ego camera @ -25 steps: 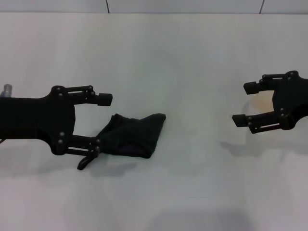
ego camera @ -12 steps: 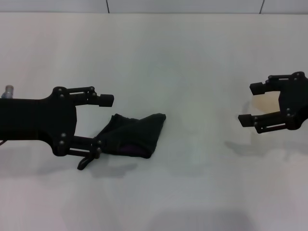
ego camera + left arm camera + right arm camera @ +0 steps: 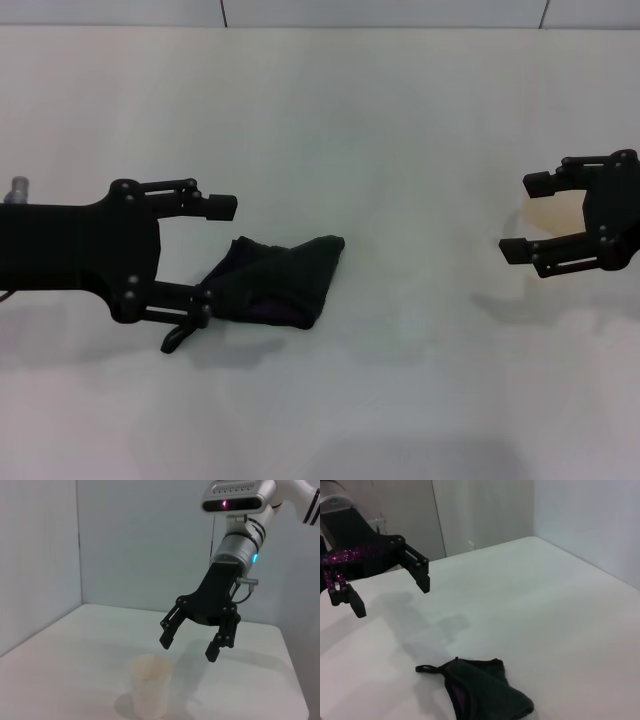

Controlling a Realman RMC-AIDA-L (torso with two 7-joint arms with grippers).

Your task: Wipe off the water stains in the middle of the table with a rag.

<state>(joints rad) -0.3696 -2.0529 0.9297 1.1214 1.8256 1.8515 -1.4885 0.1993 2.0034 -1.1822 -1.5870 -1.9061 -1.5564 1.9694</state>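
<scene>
The rag (image 3: 278, 275), a crumpled dark cloth with a thin strip at one end, lies on the white table (image 3: 400, 120) left of centre. My left gripper (image 3: 211, 254) is open just left of it, with the lower finger over the rag's strip end. The right wrist view shows the left gripper (image 3: 390, 596) raised above the table and the rag (image 3: 485, 692) lying loose. My right gripper (image 3: 522, 217) is open at the far right, holding nothing. The water stains do not show in any view.
A pale paper cup (image 3: 548, 214) stands on the table behind my right gripper's fingers. In the left wrist view the cup (image 3: 150, 685) stands upright in front of the right gripper (image 3: 189, 649). A wall runs along the table's far edge.
My right gripper has drifted to the right, still open. The left gripper and the rag have not moved.
</scene>
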